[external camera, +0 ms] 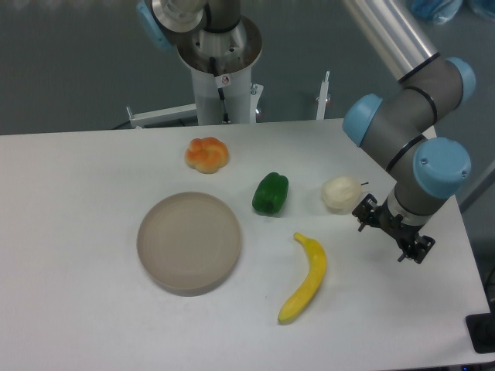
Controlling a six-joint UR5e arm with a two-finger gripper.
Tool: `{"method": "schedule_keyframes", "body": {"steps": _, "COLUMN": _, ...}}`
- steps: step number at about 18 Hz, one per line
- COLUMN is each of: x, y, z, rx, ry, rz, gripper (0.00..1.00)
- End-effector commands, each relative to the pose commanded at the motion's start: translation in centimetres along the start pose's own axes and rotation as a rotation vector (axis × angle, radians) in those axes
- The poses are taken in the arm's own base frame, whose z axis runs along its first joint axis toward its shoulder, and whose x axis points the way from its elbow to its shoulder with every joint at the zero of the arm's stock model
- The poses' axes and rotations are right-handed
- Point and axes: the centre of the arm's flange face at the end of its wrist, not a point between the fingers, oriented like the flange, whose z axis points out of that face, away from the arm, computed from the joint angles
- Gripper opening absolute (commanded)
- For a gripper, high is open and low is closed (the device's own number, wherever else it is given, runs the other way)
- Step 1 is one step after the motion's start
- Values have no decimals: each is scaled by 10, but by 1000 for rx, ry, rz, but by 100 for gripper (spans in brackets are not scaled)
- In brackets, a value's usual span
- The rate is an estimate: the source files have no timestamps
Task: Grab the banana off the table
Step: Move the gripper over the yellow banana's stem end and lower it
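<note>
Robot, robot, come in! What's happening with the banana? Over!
Tool off to the side of the banana, holding nothing. Banana flat on table, untouched. Nothing lying between them.

No readable text, label or number anywhere.

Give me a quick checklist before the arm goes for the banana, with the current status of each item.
1. Banana lying free on the table, nothing touching it: ok.
2. Green pepper and plate apart from the banana: ok.
3. End effector above the banana: not ok, it is off to the side, nearer the white item.
4. End effector empty: ok, nothing seen in it.
5. Fingers open: ok.
</note>
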Motion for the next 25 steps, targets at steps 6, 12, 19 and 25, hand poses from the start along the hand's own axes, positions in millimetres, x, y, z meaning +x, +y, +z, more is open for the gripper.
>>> {"method": "schedule_keyframes", "body": {"steps": 6, "x": 1, "y": -3, "z": 2, "rx": -2, "ry": 3, "rz": -14, "gripper": 100}}
{"method": "schedule_keyframes", "body": {"steps": 12, "x": 10, "y": -6, "z": 13, "rx": 10, "ry": 23, "rz": -108, "gripper": 100}}
{"method": "schedule_keyframes", "body": {"steps": 19, "x": 17, "y": -54, "z": 22, "rx": 17, "ry": -3, "rz": -257, "gripper": 100}}
{"method": "schedule_keyframes", "body": {"steps": 25, "x": 21, "y": -86, "z": 43, "rx": 19, "ry": -34, "rz": -347, "gripper": 100}}
